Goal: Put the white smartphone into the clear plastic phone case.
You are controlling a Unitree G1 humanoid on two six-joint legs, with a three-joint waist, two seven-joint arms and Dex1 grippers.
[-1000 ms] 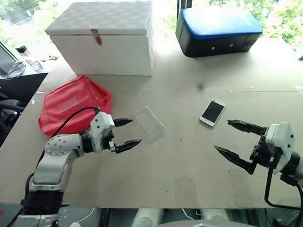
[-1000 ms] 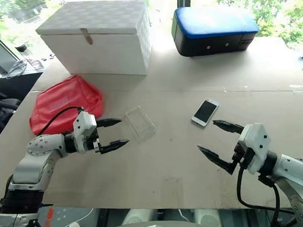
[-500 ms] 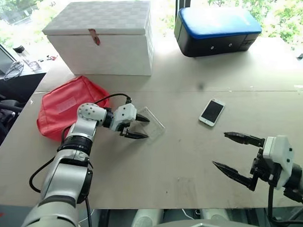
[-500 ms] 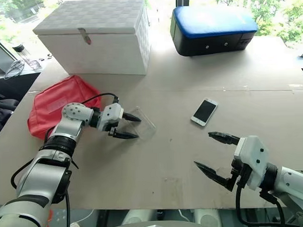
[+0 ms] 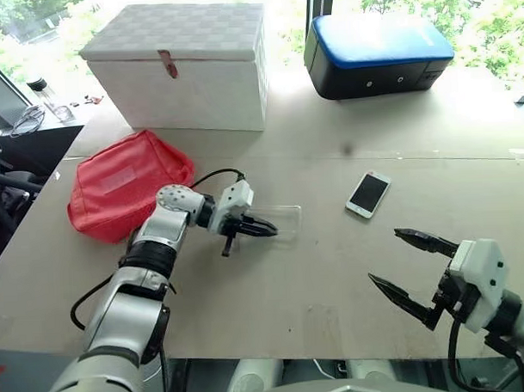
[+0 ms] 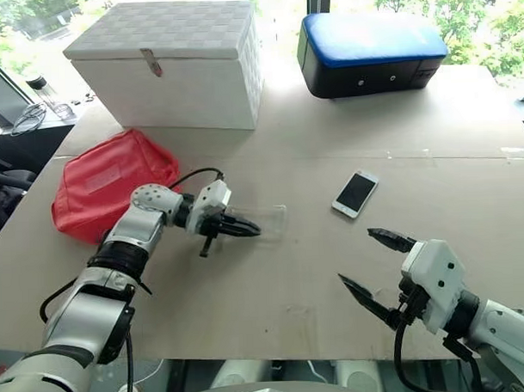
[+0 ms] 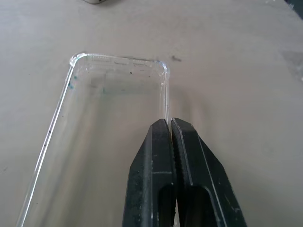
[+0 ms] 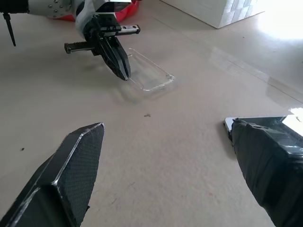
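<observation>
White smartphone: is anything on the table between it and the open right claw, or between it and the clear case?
Nothing visible. Bare table lies between the white smartphone and the open right claw, and between the phone and the clear plastic phone case. The left claw, shut on the case's side rim, grips it on the side away from the phone.

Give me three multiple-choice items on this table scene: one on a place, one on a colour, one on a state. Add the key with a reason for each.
1. Where does the phone lie?
A. inside the case
B. on the table, apart from the case
C. on the white box

2. What colour is the pouch beside the left arm?
A. red
B. green
C. yellow

3. How do the left gripper's fingers stand?
A. wide open
B. shut on the phone
C. shut on the case's rim

Key: 1 B, the phone lies bare right of the case. 2 A, the pouch is plainly red. 3 C, the fingers pinch the clear rim.
</observation>
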